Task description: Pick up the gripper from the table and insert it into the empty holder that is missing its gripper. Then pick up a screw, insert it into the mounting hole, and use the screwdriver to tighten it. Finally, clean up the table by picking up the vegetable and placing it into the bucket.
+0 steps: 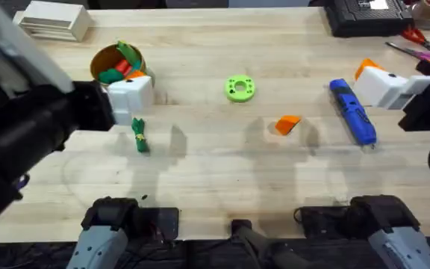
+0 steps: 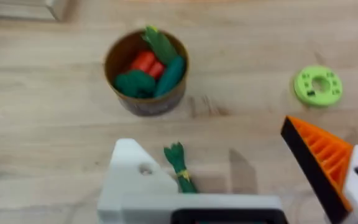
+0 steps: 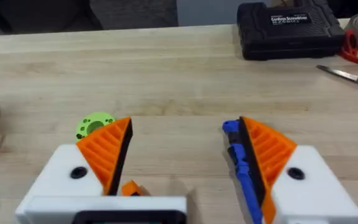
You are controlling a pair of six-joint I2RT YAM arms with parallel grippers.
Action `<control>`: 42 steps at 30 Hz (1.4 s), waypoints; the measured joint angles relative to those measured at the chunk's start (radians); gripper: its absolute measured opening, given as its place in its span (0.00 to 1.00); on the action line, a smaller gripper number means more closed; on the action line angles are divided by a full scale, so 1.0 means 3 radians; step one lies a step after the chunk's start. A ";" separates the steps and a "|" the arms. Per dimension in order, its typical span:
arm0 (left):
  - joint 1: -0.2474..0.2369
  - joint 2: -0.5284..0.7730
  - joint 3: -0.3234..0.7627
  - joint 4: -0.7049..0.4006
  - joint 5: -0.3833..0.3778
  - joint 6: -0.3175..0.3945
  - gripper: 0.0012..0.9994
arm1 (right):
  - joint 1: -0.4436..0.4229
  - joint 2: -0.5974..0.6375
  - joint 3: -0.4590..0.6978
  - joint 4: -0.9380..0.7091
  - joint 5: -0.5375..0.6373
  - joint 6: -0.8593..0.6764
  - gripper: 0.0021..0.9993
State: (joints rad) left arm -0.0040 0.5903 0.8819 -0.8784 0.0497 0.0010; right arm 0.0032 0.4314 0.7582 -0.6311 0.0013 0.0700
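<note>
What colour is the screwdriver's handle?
Bright blue. The screwdriver shows best in the overhead view, lying on the table at the right.

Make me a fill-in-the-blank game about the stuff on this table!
1. The screwdriver has a bright ____ handle.
2. The loose gripper lying on the table is ____.
3. The bucket already holds toy ____.
4. The left end effector has an orange pad on just ____ finger.

Missing words: blue; orange; vegetables; one
</note>
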 joint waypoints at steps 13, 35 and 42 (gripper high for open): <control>0.0000 0.0323 0.0001 0.0203 0.0376 0.0012 0.98 | 0.0000 0.0001 0.0000 -0.0006 0.0000 -0.0001 0.99; -0.0114 0.0350 -0.0066 0.1172 0.1321 0.0045 0.99 | 0.0000 0.0001 0.0000 -0.0005 0.0000 -0.0010 0.99; -0.0542 -0.0293 -0.0992 0.2174 0.1417 0.0101 0.99 | 0.0000 0.0001 0.0000 -0.0005 0.0001 -0.0010 0.99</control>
State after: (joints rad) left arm -0.1667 0.5026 0.5843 -0.2262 0.4747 0.0311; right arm 0.0032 0.4316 0.7582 -0.6325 0.0015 0.0669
